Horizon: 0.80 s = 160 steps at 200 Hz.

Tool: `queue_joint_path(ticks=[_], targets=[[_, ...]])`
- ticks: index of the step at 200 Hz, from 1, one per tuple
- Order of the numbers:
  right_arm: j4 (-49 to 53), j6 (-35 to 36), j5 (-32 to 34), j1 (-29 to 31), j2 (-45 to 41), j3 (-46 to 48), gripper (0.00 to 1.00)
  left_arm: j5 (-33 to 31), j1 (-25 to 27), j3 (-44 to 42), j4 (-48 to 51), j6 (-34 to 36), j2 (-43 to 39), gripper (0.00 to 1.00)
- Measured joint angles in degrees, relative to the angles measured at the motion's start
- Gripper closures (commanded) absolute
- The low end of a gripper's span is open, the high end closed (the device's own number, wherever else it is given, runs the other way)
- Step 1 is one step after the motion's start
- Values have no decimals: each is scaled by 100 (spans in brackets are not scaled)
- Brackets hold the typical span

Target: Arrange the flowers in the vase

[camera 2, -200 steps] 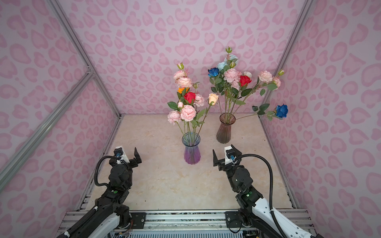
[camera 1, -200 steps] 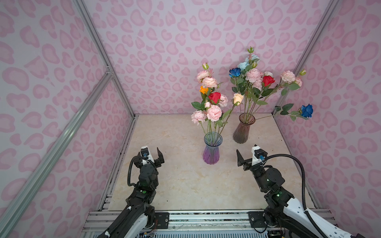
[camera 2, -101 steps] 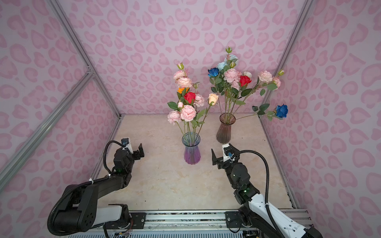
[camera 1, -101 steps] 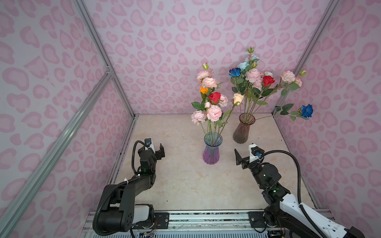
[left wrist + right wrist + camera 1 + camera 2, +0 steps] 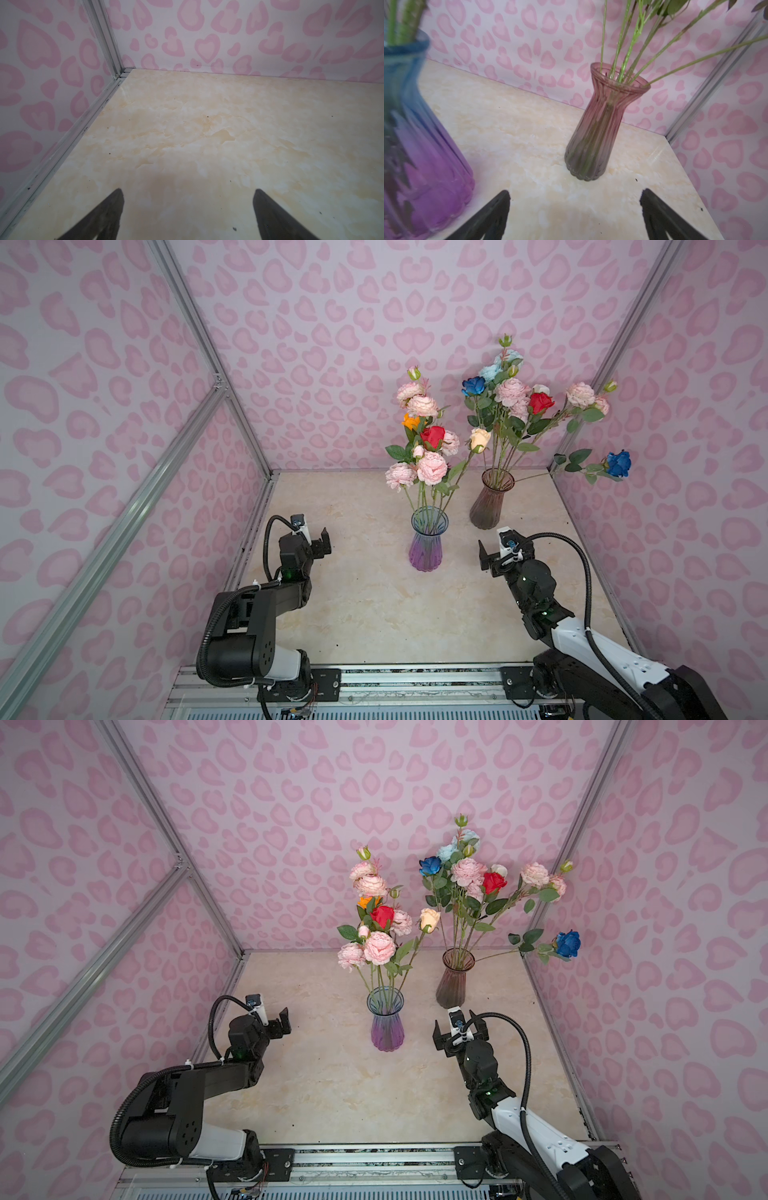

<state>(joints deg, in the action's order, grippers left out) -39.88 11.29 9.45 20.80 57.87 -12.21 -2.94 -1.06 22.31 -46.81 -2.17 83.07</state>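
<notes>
Both claws empty.

Left claw (image 5: 316, 537): jaws spread wide, nothing between them. Ahead of it there is only bare table (image 5: 207, 124) and a corner of the wall (image 5: 228, 31).

Right claw (image 5: 575, 191): jaws spread wide, nothing held.

Flowers: none loose on the table.
- One bunch (image 5: 428, 439) stands in the purple vase (image 5: 424, 547). It is near the right claw, on its left, and well off to the right of the left claw.
- The second bunch (image 5: 515, 398) stands in the pink vase (image 5: 593, 135), straight ahead of the right claw and well past its tips, not touching.

Reading: either the arranging is finished, or a stem is due to pass from one vase to the other. I cannot tell which. If a stem is to move, the right claw is the one placed for it.

Doing it well (my judgement):
- Grip bare stalk just above the pink vase's rim, below the leaves, and take one stem only. The stems fan apart there, so an outer one is best.
- The blue rose (image 5: 618, 463) leans out low to the right of the claw and looks easiest to single out.
- Lift straight up until the stem end clears the rim. The vase looks narrow at the foot and may tip if dragged sideways.
- Keep the wrist off the purple vase on the claw's left.
</notes>
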Motion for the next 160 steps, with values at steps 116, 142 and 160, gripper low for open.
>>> queue_joint_path(ticks=[116,142,160], targets=[[-2293,28,210,-758,2173,302,1,20,0,0,0,-26,0,2],[-2341,-66,474,-820,2503,22,1,20,0,0,0,-26,0,2],[-2339,-321,645,-1086,2594,-177,1,20,0,0,0,-26,0,2]])
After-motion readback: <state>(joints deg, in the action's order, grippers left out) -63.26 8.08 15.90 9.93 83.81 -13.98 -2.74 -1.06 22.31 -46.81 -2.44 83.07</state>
